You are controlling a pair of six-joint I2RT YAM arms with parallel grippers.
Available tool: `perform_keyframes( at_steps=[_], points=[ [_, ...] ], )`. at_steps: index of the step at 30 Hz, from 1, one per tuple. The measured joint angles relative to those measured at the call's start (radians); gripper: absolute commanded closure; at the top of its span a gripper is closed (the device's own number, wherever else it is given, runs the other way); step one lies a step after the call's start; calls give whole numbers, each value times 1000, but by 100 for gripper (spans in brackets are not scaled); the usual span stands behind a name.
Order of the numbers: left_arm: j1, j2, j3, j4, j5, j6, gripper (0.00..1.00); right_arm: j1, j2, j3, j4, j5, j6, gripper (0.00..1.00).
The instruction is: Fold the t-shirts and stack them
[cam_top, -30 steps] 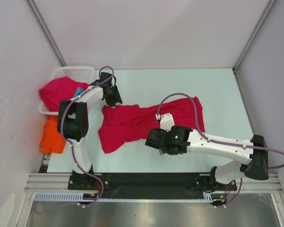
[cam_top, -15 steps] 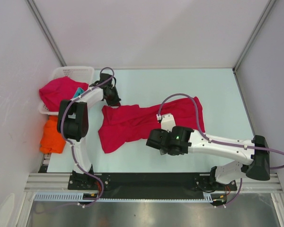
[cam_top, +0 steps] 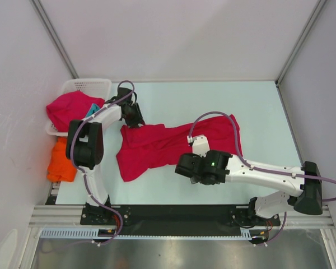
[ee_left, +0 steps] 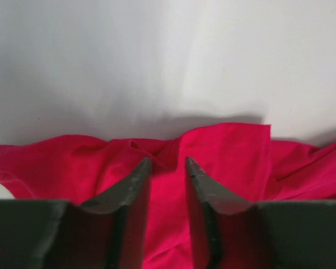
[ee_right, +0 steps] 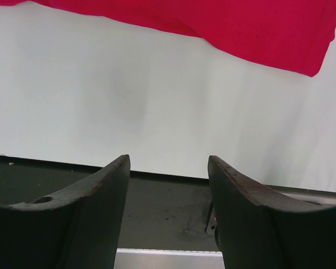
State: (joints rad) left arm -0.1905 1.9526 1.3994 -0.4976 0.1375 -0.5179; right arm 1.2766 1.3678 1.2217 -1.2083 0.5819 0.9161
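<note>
A crimson t-shirt [cam_top: 168, 143] lies spread and creased across the middle of the table, also seen in the left wrist view [ee_left: 229, 151] and at the top of the right wrist view [ee_right: 241, 28]. My left gripper [cam_top: 135, 119] hovers at its far-left corner, jaws a narrow gap apart [ee_left: 168, 161] over the cloth, nothing pinched. My right gripper [cam_top: 186, 168] stands open [ee_right: 168, 159] at the shirt's near edge, over bare table and the black rail. A second crimson t-shirt [cam_top: 70, 106] and a teal one [cam_top: 93, 109] sit in the basket. An orange t-shirt [cam_top: 63, 159] lies at the left edge.
The white lattice basket [cam_top: 84, 85] stands at the far-left corner of the table. A black rail [ee_right: 168, 207] runs along the near edge by the arm bases. White walls close in the left, back and right sides.
The left jaws closed on the shirt corner and have come partly apart again. The right arm has slid slightly right and nearer. The shirt has barely moved.
</note>
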Motion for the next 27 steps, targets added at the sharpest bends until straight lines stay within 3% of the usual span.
perform_keyframes(
  at_steps=[1, 3, 11, 12, 13, 16, 18, 21, 27],
  points=[
    [0, 0, -1, 0, 1, 0, 37, 0, -1, -1, 1, 0, 0, 37],
    [0, 0, -1, 0, 1, 3, 32, 0, -1, -2, 2, 0, 0, 37],
    [0, 0, -1, 2, 2, 4, 37, 0, -1, -3, 3, 0, 1, 37],
    [0, 1, -1, 2, 3, 4, 41, 0, -1, -3, 3, -1, 1, 37],
    [0, 2, -1, 3, 4, 3, 52, 0, -1, -3, 3, -1, 2, 37],
    [0, 11, -5, 11, 9, 0, 74, 0, -1, -3, 3, -1, 6, 37],
    [0, 18, -11, 17, 16, 0, 80, 0, -1, -3, 2, -1, 8, 37],
    [0, 27, -26, 21, 24, 2, 100, 0, -1, -3, 2, -1, 8, 37],
    [0, 28, -45, 26, 26, 2, 100, 0, -1, -3, 2, 0, 9, 37]
  ],
)
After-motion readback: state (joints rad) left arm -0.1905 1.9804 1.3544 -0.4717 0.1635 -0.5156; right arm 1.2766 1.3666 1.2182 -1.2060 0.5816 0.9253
